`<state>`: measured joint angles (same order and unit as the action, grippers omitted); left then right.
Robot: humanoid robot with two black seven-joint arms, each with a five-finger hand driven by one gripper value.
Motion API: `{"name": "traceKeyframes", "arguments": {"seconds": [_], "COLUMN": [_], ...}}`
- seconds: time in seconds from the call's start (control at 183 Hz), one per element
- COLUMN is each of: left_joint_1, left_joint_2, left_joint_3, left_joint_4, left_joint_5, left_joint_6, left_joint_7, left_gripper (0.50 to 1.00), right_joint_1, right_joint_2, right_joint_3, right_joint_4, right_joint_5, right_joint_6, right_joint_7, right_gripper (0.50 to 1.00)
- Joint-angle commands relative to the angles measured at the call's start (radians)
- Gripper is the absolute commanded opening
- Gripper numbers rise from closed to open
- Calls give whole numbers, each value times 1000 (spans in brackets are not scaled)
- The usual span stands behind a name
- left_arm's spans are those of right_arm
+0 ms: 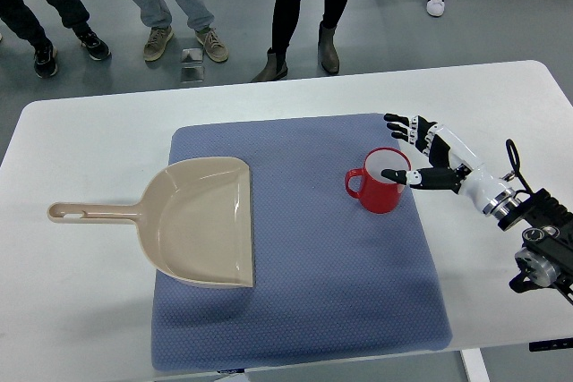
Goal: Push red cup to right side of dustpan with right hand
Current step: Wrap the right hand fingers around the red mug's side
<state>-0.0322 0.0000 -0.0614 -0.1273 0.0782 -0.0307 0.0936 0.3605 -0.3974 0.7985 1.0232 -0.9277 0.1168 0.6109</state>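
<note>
A red cup (377,182) with its handle pointing left stands upright on the right part of the blue mat (304,310). A beige dustpan (201,219) lies on the mat's left part, its long handle reaching left over the white table. My right hand (414,151) comes in from the right edge and is right beside the cup. Its fingers are spread, the thumb tip at the cup's right rim and the other fingers just behind and to the right of it. It holds nothing. The left arm is out of view.
The white table (81,310) extends around the mat, with its far edge near the top. Several people's legs and shoes (159,40) stand on the floor beyond the far edge. A small shiny object (192,63) lies on the floor there.
</note>
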Motion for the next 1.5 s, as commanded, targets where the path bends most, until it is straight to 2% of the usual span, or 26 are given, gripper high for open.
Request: {"name": "traceKeyframes", "arguments": {"seconds": [0.0,0.816,1.494], "left_joint_1": [0,0,0], "left_joint_2": [0,0,0], "left_joint_3": [0,0,0], "left_joint_4": [0,0,0], "left_joint_5": [0,0,0], "left_joint_6": [0,0,0], "left_joint_7": [0,0,0], "left_gripper": [1000,1000,1000], "right_joint_1": [-2,-8,-15], "right_joint_2": [0,15,65], "right_joint_3": [-1,-5,-9], "right_joint_4": [2,8,-25], "right_joint_5": [1,-88,-92], "right_joint_6": [7,14,-45], "right_joint_7": [0,0,0], "right_gripper": [928,928,928]}}
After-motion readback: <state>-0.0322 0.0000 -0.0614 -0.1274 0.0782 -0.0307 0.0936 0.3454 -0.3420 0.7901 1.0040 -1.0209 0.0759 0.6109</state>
